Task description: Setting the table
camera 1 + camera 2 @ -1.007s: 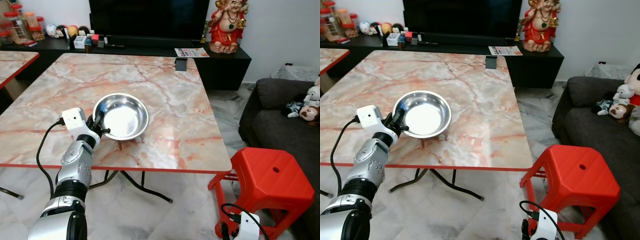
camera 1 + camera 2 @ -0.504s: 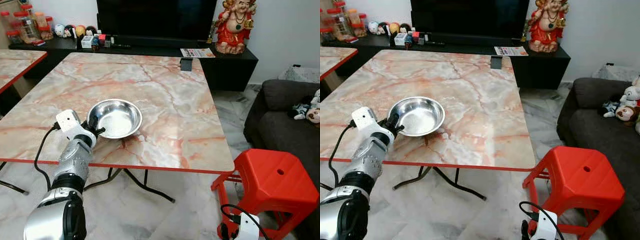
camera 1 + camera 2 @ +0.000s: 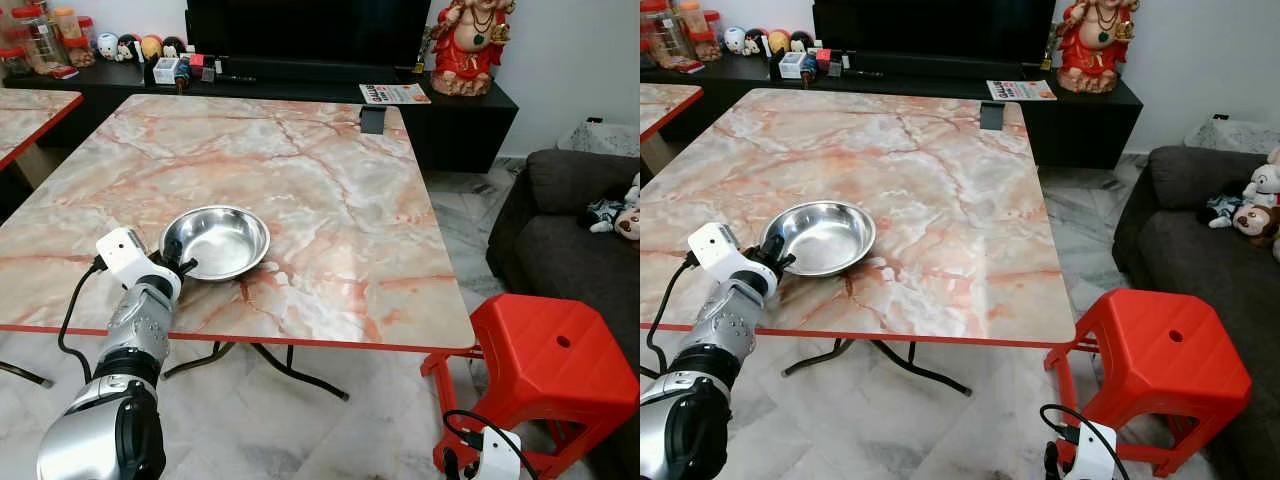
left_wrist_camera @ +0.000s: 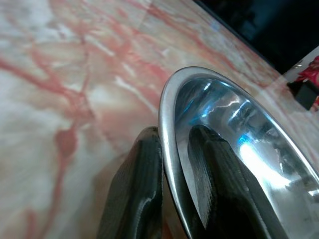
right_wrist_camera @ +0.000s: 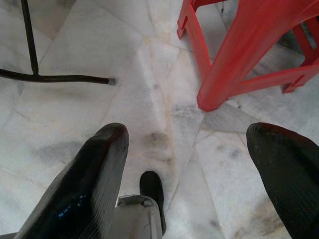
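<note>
One shiny round steel bowl (image 3: 215, 242) on marble table (image 3: 330, 200), rim pinched in left gripper (image 3: 181, 269) jaws.

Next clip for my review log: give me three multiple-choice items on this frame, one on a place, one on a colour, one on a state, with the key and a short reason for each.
1. Where is the steel bowl?
A. On the marble table, near its front-left edge
B. On the stool
C. On the floor

2. What colour is the plastic stool?
A. Blue
B. Red
C. White

3. How does the left end effector stand?
A. Open above the bowl
B. Shut on the table edge
C. Shut on the bowl's rim

Key: 1 A, the bowl sits on the tabletop by the near edge. 2 B, the stool beside the table is red. 3 C, the left wrist view shows one finger outside the rim and one inside.
</note>
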Robot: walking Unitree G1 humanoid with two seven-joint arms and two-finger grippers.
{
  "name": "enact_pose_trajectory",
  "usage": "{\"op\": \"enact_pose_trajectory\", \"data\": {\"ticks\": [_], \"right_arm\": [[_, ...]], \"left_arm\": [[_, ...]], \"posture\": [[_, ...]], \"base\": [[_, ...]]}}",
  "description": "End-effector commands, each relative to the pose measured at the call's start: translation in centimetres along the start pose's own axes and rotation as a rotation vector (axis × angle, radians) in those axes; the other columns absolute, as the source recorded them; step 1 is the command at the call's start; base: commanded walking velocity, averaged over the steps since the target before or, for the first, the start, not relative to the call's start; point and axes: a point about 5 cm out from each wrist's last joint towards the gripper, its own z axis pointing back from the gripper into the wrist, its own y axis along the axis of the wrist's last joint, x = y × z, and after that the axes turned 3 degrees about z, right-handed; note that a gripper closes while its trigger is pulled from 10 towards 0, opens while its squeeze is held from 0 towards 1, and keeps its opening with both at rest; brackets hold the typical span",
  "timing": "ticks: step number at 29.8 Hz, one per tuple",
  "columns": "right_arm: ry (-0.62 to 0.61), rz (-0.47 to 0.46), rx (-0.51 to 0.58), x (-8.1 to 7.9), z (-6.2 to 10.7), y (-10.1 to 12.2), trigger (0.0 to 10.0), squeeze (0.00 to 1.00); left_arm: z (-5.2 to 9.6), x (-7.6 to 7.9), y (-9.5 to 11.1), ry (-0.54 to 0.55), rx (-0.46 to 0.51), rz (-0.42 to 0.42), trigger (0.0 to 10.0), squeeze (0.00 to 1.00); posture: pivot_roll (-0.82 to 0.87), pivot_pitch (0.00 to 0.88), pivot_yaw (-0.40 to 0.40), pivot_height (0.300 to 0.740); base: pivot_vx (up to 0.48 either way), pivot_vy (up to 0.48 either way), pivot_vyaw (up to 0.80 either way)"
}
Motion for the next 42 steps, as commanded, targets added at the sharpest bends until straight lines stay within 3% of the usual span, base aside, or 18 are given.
{"op": "enact_pose_trajectory", "data": {"ticks": [1, 10, 24, 25, 38, 39, 42], "right_arm": [[-0.01, -0.005, 0.002, 0.2, 0.0, -0.1, 10.0, 0.0], [-0.008, -0.004, -0.003, 0.1, 0.1, -0.2, 10.0, 0.0], [-0.009, -0.005, -0.004, 0.1, 0.1, -0.3, 10.0, 0.0], [-0.009, -0.005, -0.003, 0.1, 0.1, -0.3, 10.0, 0.0], [-0.004, -0.001, -0.003, 0.0, 0.0, -0.1, 10.0, 0.0], [-0.005, -0.001, -0.003, 0.0, 0.0, -0.1, 10.0, 0.0], [-0.005, -0.001, -0.002, 0.0, 0.0, -0.1, 10.0, 0.0]], "left_arm": [[0.3, -0.6, 0.2, -0.017, -0.005, -0.013, 10.0, 0.0], [1.1, -1.8, -0.4, -0.032, -0.039, -0.054, 10.0, 0.0], [1.3, -2.0, -0.3, -0.016, -0.023, -0.055, 10.0, 0.0], [1.3, -2.0, -0.3, -0.014, -0.022, -0.057, 10.0, 1.0], [1.4, -2.0, 0.0, -0.014, -0.021, -0.067, 10.0, 0.99], [1.4, -2.1, 0.0, -0.011, -0.02, -0.07, 10.0, 0.0], [1.4, -2.4, 0.1, 0.009, -0.014, -0.08, 10.0, 0.0]], "posture": [[-0.02, 0.0, -0.051, 0.74], [-0.02, 0.0, -0.048, 0.74], [-0.01, 0.0, -0.049, 0.74], [-0.01, 0.0, -0.049, 0.74], [-0.01, 0.0, -0.052, 0.74], [-0.01, 0.0, -0.052, 0.74], [-0.01, 0.0, -0.052, 0.74]], "base": [[0.0, 0.0, 0.0], [0.0, 0.0, 0.0], [0.0, 0.0, 0.0], [0.0, 0.0, 0.0], [0.0, 0.0, 0.0], [0.0, 0.0, 0.0], [0.0, 0.0, 0.0]]}}
